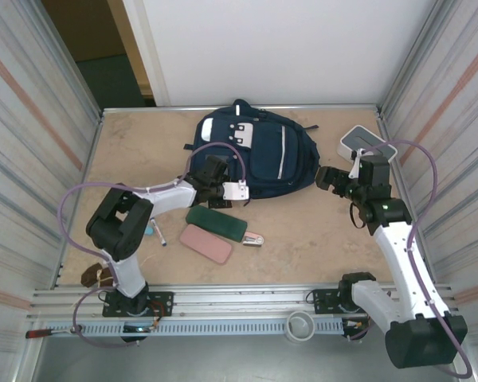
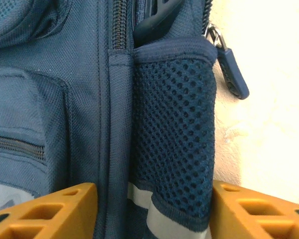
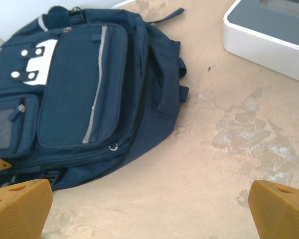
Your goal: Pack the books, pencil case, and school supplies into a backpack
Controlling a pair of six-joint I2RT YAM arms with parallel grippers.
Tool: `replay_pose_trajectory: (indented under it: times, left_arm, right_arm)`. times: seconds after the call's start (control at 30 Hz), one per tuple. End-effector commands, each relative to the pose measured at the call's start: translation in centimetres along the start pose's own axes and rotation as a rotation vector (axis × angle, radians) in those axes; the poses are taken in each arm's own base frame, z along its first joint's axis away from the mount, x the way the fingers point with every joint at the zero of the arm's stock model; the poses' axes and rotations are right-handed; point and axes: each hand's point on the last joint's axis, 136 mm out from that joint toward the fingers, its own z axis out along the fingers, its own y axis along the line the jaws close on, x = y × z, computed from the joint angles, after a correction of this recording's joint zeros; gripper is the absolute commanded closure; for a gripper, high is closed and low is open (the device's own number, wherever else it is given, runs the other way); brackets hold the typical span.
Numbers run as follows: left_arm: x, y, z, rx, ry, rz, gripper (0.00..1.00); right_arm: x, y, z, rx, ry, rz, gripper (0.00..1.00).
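Navy fabric backpack (image 1: pixel 259 155) lies flat, front up, at upper centre of the bench (image 1: pixel 143 143). Its long axis is near-horizontal in frame, handle end toward the right edge. Left jaws are half open at its lower-left side, straddling the mesh side pocket (image 2: pixel 174 129), not clamped. Right jaws are wide open and empty, just right of the backpack. Stapler (image 1: pixel 254 239) and pen (image 1: pixel 155 232) lie below the backpack, on the bench.

backpack (image 2: pixel 65 99) runs off the top, left and bottom edges of the left wrist view. left gripper (image 2: pixel 154 209) fingers (image 2: pixel 45 209) are cut by the bottom edge. white box (image 3: pixel 269 45) is cropped at the right wrist view's top corner. pen (image 1: pixel 159 236) lies partly hidden by the left arm (image 1: pixel 123 227).
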Motion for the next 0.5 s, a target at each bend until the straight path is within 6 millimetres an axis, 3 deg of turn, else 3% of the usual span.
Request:
replay_pose_trajectory:
  times: [0.0, 0.3, 0.47]
  left_arm:
    - [-0.1, -0.5, 0.9, 0.021, -0.011, 0.023, 0.48]
    - [0.3, -1.9, 1.5, 0.062, -0.012, 0.002, 0.74]
    - [-1.0, -1.1, 0.8, 0.052, -0.053, -0.035, 0.91]
  right_arm:
    - [0.7, 0.1, 0.3, -0.007, 0.054, -0.028, 0.01]
    - [2.1, 0.7, 1.1, -0.056, 0.099, -0.028, 0.0]
    - [2.6, 1.5, 1.3, -0.094, 0.129, -0.03, 0.04]
